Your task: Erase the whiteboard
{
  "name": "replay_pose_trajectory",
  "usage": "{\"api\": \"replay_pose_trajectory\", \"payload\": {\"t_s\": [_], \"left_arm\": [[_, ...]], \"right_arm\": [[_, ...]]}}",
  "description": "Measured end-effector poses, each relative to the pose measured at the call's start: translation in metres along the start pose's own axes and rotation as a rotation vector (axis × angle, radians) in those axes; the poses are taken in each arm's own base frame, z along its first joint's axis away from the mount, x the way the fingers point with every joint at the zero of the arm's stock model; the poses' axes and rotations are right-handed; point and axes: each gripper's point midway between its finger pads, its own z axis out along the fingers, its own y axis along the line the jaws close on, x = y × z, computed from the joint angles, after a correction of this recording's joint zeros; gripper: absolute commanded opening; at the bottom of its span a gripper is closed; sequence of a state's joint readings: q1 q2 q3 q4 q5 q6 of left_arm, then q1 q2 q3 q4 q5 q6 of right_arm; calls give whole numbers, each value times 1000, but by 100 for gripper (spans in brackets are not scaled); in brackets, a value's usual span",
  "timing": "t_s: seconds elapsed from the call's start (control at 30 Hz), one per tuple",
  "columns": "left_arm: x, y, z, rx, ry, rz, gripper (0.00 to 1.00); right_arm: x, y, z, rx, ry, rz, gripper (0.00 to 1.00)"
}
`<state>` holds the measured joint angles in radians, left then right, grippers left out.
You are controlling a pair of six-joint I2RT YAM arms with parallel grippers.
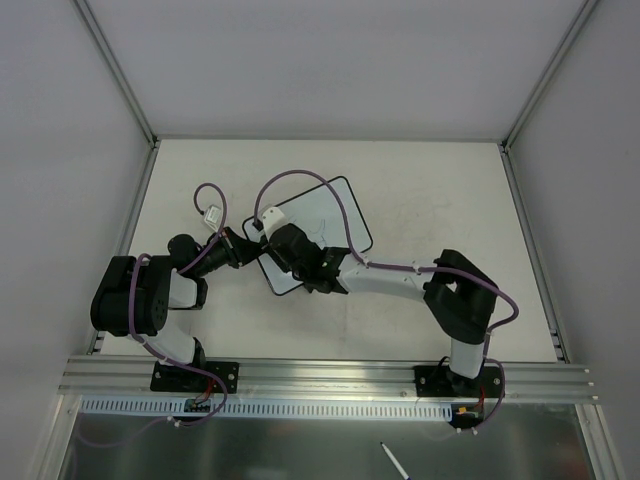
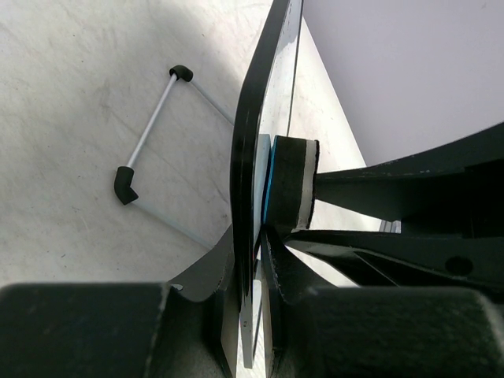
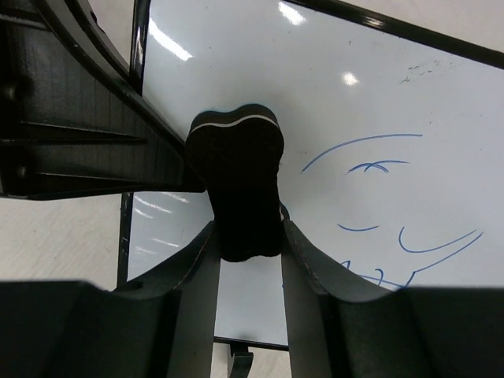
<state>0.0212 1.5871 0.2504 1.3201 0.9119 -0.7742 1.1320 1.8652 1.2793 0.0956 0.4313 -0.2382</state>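
The whiteboard (image 1: 325,215) lies at an angle in the middle of the table, white with a black frame. Blue pen marks (image 3: 378,169) show on its face. My left gripper (image 1: 243,249) is shut on the board's left edge; in the left wrist view the board (image 2: 246,150) is edge-on between the jaws of that gripper (image 2: 253,264). My right gripper (image 1: 305,262) is shut on a small black eraser (image 3: 236,181) and holds it against the board's face (image 3: 236,71) near the left frame. The eraser (image 2: 290,185) touches the board in the left wrist view.
The board's wire foot with black end caps (image 2: 150,130) rests on the table behind it. A pen (image 1: 395,462) lies on the metal ledge below the aluminium rail (image 1: 330,378). White walls enclose the table on three sides.
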Motion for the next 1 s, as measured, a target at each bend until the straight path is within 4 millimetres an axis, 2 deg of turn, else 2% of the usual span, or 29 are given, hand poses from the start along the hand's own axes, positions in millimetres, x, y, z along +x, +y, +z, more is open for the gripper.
{"api": "replay_pose_trajectory", "payload": {"t_s": [0.27, 0.73, 1.0], "left_arm": [[-1, 0, 0, -2, -5, 3, 0], [-2, -1, 0, 1, -6, 5, 0], [-2, -1, 0, 1, -6, 5, 0]], "right_arm": [[2, -15, -1, -100, 16, 175, 0], [32, -114, -5, -7, 54, 481, 0], [47, -143, -6, 47, 49, 582, 0]]}}
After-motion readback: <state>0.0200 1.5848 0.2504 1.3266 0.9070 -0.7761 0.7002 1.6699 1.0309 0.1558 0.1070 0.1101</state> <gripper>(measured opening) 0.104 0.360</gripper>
